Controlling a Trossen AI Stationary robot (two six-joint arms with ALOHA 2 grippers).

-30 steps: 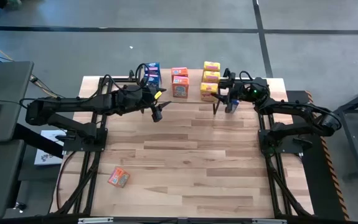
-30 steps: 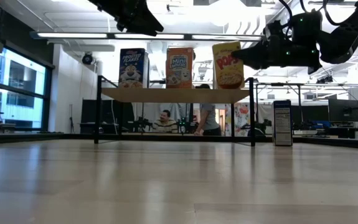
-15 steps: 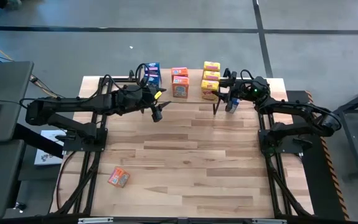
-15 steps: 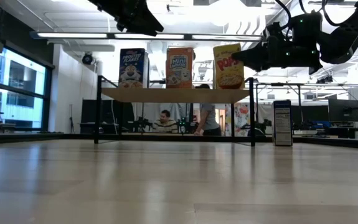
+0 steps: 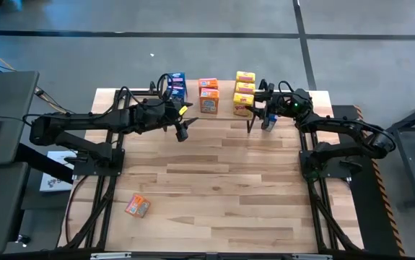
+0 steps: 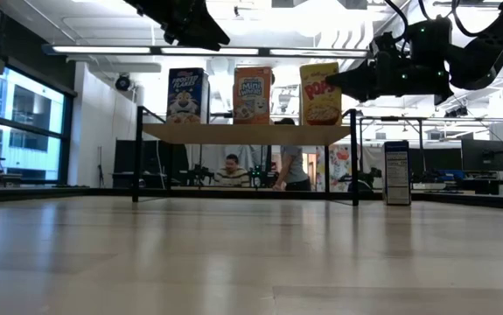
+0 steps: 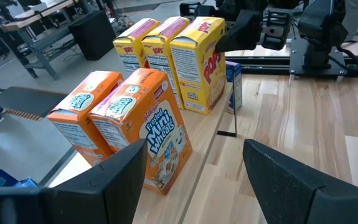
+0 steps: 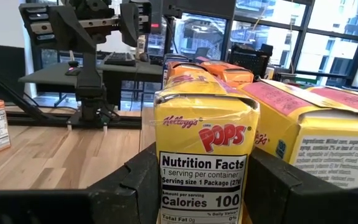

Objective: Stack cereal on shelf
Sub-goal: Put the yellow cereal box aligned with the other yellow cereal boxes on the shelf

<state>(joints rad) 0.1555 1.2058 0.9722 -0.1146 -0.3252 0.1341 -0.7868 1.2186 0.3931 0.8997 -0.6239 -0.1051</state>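
- Two dark arms reach to the low shelf with light wood top and black wire legs (image 6: pixel 247 133); yellow, orange and blue cardboard cereal boxes stand on it in rows.
- Right gripper (image 5: pixel 254 110) is clamped on the front yellow Pops box (image 8: pixel 205 163), which sits between its fingers at the row's near end.
- Step judged: seating this box; next comes release and a straight withdrawal.
- Left gripper (image 7: pixel 191 180) hovers spread and empty just before the orange Mini-Wheats boxes (image 7: pixel 150 127).
- One orange box (image 5: pixel 137 206) lies well in front of the shelf on the tabletop; a blue box (image 6: pixel 396 171) stands beside the shelf.
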